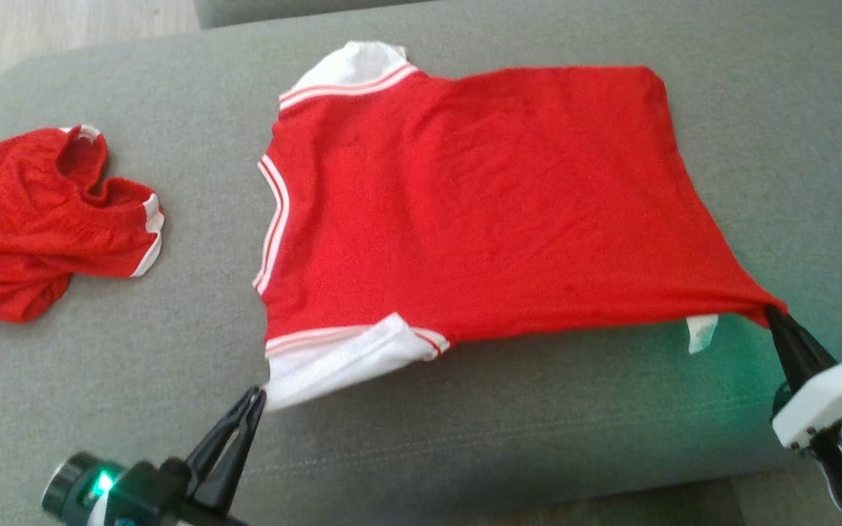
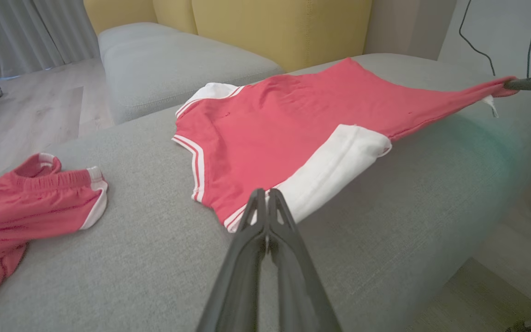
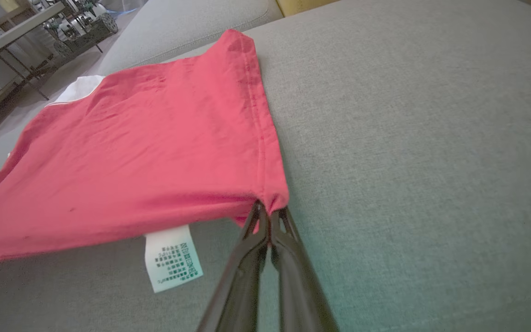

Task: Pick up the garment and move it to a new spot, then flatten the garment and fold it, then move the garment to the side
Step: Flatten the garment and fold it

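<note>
The garment [image 1: 479,197] is a red T-shirt with white sleeves, spread across a grey cushion [image 1: 465,438], collar to the left. My left gripper [image 1: 253,398] is shut on the tip of the near white sleeve [image 2: 330,161], at the shirt's near left corner [image 2: 265,193]. My right gripper [image 1: 772,314] is shut on the near hem corner, pulling it taut to the right [image 3: 269,210]. The near edge of the garment [image 3: 155,152] hangs slightly above the cushion between the two grips. A white care label [image 3: 172,258] dangles under that edge.
A crumpled pair of red shorts [image 1: 33,219] with white trim lies at the cushion's left end. The cushion's front edge drops to the floor near my arms. Behind stand another grey cushion [image 2: 178,60] and a yellow sofa back [image 2: 270,27].
</note>
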You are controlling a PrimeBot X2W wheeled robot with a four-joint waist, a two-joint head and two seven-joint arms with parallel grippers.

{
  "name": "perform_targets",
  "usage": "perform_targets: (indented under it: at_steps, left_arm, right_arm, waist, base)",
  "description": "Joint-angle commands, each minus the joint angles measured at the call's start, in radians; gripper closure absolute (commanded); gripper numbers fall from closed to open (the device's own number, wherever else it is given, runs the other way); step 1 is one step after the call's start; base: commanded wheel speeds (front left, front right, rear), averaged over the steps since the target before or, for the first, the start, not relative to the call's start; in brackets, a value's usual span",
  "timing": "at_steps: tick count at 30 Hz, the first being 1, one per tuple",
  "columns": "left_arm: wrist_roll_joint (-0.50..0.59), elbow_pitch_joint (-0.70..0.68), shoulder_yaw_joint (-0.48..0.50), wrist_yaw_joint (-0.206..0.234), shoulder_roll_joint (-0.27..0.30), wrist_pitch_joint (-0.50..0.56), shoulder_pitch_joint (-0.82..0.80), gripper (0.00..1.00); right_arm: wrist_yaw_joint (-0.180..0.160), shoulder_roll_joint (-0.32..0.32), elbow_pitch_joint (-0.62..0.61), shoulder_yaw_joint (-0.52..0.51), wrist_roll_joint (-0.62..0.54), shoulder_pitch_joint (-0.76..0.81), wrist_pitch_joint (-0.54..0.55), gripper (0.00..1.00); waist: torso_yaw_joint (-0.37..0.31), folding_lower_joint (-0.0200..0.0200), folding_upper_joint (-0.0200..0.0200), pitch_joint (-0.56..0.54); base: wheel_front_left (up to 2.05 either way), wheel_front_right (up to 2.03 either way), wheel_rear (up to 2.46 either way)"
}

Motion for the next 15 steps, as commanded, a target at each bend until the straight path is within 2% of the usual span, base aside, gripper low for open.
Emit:
perform_targets:
  at_steps: [1, 8, 11, 15]
  left_arm:
    - [-0.009, -0.037, 0.059, -0.003, 0.017, -0.005, -0.023, 1.00]
    - [-0.044, -0.063, 0.062, -0.032, 0.030, 0.006, 0.012, 1.00]
    - [-0.040, -0.047, 0.057, -0.051, 0.030, 0.022, -0.045, 1.00]
    - [-0.023, 0.025, 0.033, -0.085, -0.005, 0.034, -0.183, 1.00]
  right_arm:
    - [0.000, -0.017, -0.048, -0.004, -0.013, 0.002, 0.008, 1.00]
    - [0.000, 0.019, -0.190, -0.096, -0.103, 0.074, 0.108, 1.00]
    - [0.000, 0.034, -0.202, -0.106, -0.164, 0.054, 0.135, 1.00]
    - [0.000, 0.059, -0.163, -0.107, -0.240, -0.021, 0.148, 1.00]
  waist:
    - [-0.003, 0.0001, -0.0001, -0.009]
    - [0.000, 0.0001, -0.0001, -0.034]
    - [0.007, 0.0001, -0.0001, -0.037]
    - [0.023, 0.0001, -0.0001, -0.014]
  base:
    - [0.00, 0.00, 0.00]
    - [0.00, 0.00, 0.00]
    - [0.00, 0.00, 0.00]
    - [0.00, 0.00, 0.00]
